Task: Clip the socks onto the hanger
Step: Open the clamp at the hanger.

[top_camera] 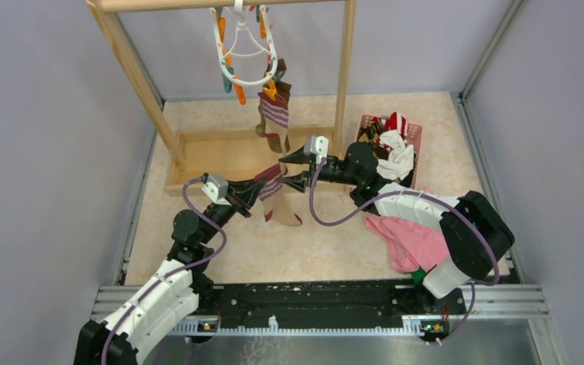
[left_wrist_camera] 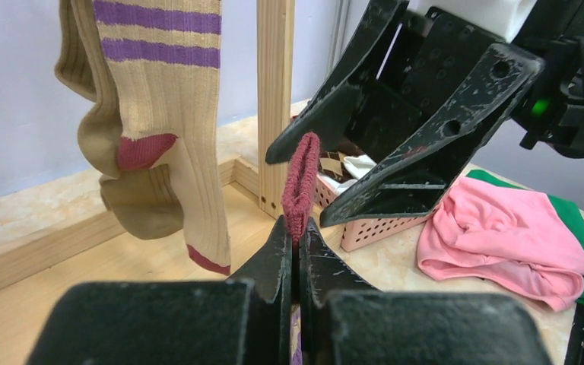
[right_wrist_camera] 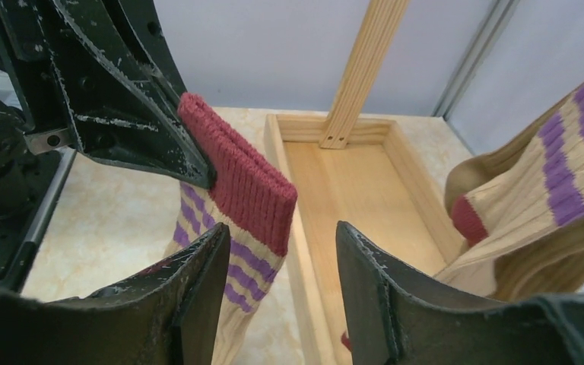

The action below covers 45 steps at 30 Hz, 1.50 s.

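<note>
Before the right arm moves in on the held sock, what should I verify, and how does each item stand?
1. Left gripper shut on the maroon cuff of the tan purple-striped sock: ok.
2. Right gripper open wider than the cuff: ok.
3. Cuff fully between the right fingers: not yet; it sits at their tips.
4. White plastic oval hanger shows unused orange clips: ok.
5. Matching sock clipped on the hanger hangs apart from the right gripper: cannot tell; its toe is very close in the top view.
</note>
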{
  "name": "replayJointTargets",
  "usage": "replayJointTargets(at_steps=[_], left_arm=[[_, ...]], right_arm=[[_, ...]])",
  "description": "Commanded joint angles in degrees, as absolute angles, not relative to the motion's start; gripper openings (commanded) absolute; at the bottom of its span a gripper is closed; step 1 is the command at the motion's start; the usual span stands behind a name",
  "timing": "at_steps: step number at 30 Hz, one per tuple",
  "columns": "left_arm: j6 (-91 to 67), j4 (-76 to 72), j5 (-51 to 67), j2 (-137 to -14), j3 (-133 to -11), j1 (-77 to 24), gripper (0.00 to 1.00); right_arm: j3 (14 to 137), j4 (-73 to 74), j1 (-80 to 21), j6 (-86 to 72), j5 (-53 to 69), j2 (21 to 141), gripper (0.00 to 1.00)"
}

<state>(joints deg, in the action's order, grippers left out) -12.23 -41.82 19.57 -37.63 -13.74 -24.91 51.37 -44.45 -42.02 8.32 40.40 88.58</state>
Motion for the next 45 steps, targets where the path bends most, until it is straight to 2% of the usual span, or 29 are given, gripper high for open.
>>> replayJointTargets(at_steps=[1, 6, 10, 16, 19, 23, 26, 32, 38, 45], left_arm=[[-11.34, -43.59, 18.90, -36.70, -16.17, -25.03, 0.00], [-11.25, -43.55, 18.68, -36.72, -16.10, -25.02, 0.00], [-11.34, -43.59, 18.72, -36.66, -16.00, -25.05, 0.00], [-11.16, -43.15, 18.33, -36.17, -15.91, -25.04, 0.00], [-11.25, -42.94, 18.26, -36.04, -15.91, -25.03, 0.00], [-11.25, -42.75, 17.87, -35.79, -15.91, -25.04, 0.00], [-11.13, -42.06, 17.13, -35.38, -16.04, -25.03, 0.00], [-8.91, -37.57, 13.06, -32.35, -16.59, -25.05, 0.22], [-7.14, -34.12, 7.23, -27.85, -17.32, -25.05, 0.51], [-4.49, -38.81, 3.36, -29.70, -20.14, -24.77, 0.68]], right_arm=[[53.80, -49.84, -42.85, 4.79, 42.78, 90.08, 0.51], [54.29, -50.58, -42.96, 4.21, 43.79, 90.42, 0.33], [54.55, -52.52, -43.21, 2.40, 44.81, 91.02, 0.28], [54.73, -54.67, -43.59, 0.70, 45.51, 91.57, 0.26], [54.98, -55.04, -43.63, 0.44, 45.70, 91.73, 0.19], [54.95, -55.63, -43.74, 0.44, 44.99, 91.55, 0.01], [55.16, -54.40, -43.76, 0.59, 42.00, 91.07, 0.00], [57.29, -51.77, -43.76, 3.04, 36.40, 91.05, 0.00], [63.24, -52.75, -43.70, 4.33, 34.90, 94.25, 0.00], [70.76, -54.91, -43.71, 4.40, 32.27, 100.24, 0.00]])
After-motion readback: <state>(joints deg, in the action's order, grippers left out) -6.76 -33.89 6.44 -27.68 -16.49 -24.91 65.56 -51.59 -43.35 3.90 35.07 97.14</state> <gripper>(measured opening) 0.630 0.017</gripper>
